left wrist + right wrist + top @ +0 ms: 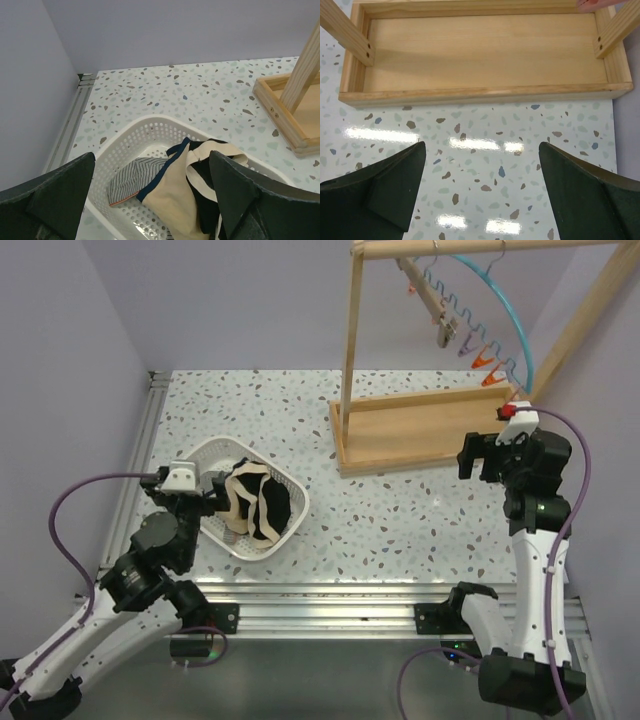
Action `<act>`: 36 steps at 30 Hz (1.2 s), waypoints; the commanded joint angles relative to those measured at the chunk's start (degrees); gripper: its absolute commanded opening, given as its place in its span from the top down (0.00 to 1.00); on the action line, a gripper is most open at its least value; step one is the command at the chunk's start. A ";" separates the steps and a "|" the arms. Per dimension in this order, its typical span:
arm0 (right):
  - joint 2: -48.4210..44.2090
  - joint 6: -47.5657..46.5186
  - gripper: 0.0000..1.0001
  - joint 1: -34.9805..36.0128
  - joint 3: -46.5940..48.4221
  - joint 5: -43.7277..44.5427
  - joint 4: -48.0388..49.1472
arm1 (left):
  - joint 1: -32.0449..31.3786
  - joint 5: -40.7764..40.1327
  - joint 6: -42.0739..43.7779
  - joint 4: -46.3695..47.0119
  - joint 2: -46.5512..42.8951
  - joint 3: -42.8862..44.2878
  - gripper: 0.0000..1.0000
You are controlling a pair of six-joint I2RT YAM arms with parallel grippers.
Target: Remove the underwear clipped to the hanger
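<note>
The underwear (255,502) was found lying in a white perforated basket (205,452) on the left part of the speckled table (400,530), well apart from the hanger. Three garments were noted, heaped together. A grey striped pair (132,177) was lying flat on the basket floor at the left. A beige pair (170,205) with dark blue edging was draped partly over it. A black pair (272,505) was lying towards the right side of the basket, with pale bands crossing over it.

The left gripper (152,155) was seen at the basket's near left rim, pointed over the heap. Its jaws were spread wide, with nothing held between them. No contact with the cloth could be confirmed from the wrist view.

The right gripper (482,145) was seen above bare tabletop just in front of the wooden rack's base tray (485,50). Its jaws were likewise spread wide, and nothing was gripped.

A blue hanger (505,305) was observed hooked on the top bar of the wooden rack (349,350), at the far right of the table. A row of pegs (487,364), some purple and some orange, was hung beneath it. The rack was standing upright.
</note>
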 commanded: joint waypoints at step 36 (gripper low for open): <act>-1.29 -1.94 0.02 -0.25 -2.73 4.68 6.54 | 0.65 7.10 0.08 3.67 -11.44 -7.24 0.00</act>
